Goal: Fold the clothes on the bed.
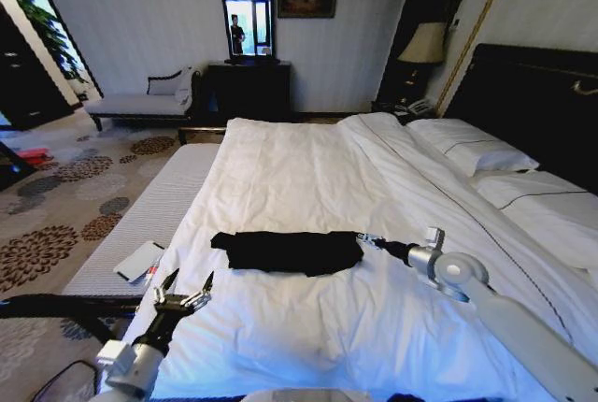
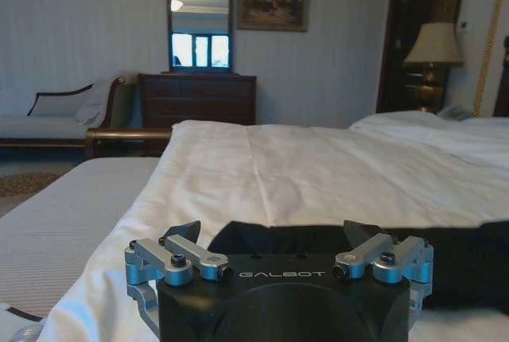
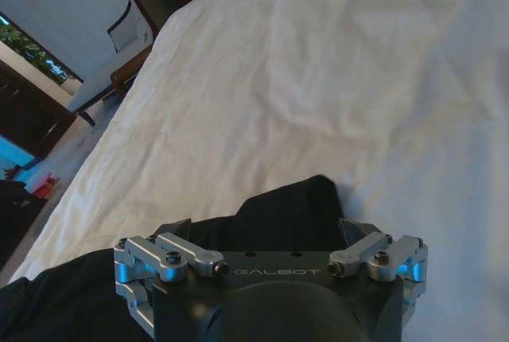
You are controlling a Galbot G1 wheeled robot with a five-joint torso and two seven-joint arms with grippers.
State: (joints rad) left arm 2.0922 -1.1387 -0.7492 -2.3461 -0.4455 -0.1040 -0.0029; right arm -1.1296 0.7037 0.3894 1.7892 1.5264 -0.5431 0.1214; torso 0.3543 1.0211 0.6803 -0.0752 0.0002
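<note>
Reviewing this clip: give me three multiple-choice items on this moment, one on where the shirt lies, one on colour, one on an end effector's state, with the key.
1. Where does the black T-shirt lie?
A. on the chaise bench
B. on the white duvet
C. on the carpet

2. What colour are the pillows?
A. white
B. red
C. black

3. How is the left end effector?
A. shut on the shirt
B. open, off the shirt
C. shut on a pillow

Key: 1 B, the shirt rests as a dark band across the duvet. 2 A, both pillows by the headboard are white. 3 B, its fingers are spread at the bed's near edge; the right end effector is at the shirt's end.
</note>
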